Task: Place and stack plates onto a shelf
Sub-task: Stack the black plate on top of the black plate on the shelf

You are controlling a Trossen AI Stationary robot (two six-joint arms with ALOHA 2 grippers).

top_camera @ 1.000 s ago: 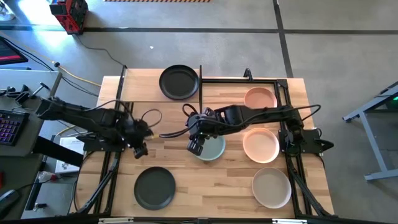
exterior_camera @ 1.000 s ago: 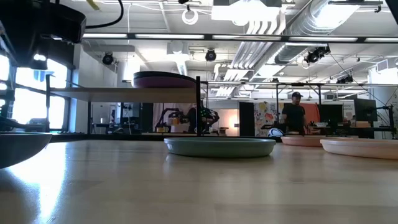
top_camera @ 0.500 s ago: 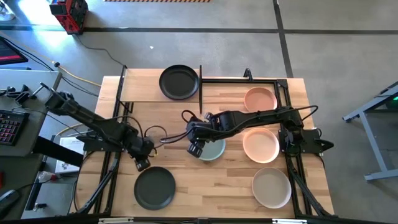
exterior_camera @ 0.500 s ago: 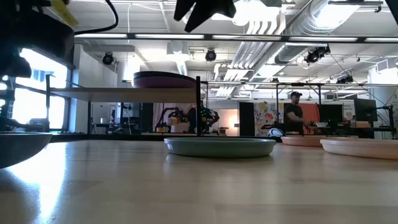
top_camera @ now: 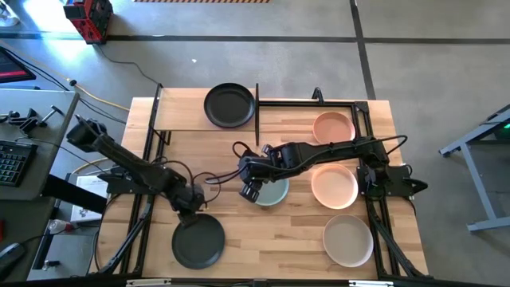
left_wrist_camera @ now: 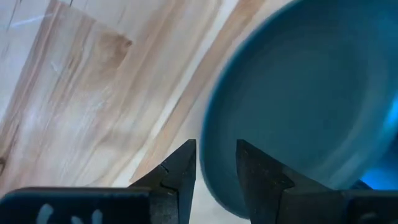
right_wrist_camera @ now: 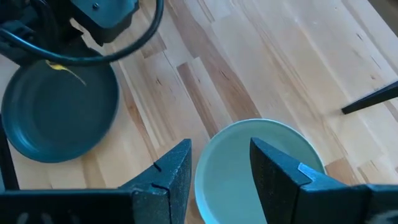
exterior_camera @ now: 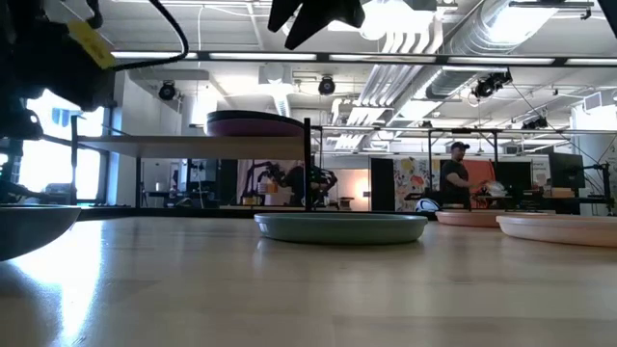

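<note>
A: Where's the dark grey plate?
B: On the desk, rim between the left tool's spread fingers.
A: And the right tool?
B: Spread, above the sage green plate's rim, right of the grey one.

I can't make out a single readable word, number or brand from my station. The yellow tag on the near left arm's cable carries no marking I can read (it may be printed, but I can't tell). The coloured poster far back in the room shows only shapes, no letters.
</note>
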